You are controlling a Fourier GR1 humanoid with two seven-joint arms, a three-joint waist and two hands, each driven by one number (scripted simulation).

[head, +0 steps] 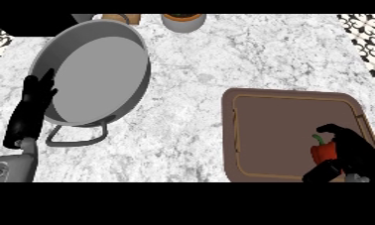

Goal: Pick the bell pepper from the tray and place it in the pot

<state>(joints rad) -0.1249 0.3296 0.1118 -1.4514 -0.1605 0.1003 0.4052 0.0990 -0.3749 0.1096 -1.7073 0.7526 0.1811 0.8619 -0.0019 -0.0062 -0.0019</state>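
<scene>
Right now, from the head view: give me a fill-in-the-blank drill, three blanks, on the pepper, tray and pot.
1. The red bell pepper lies on the brown ____.
2. The robot's ____ hand curls its fingers round the pepper.
3. The grey pot holds ____; the left hand rests open at its rim.

Missing words: tray; right; nothing
</scene>
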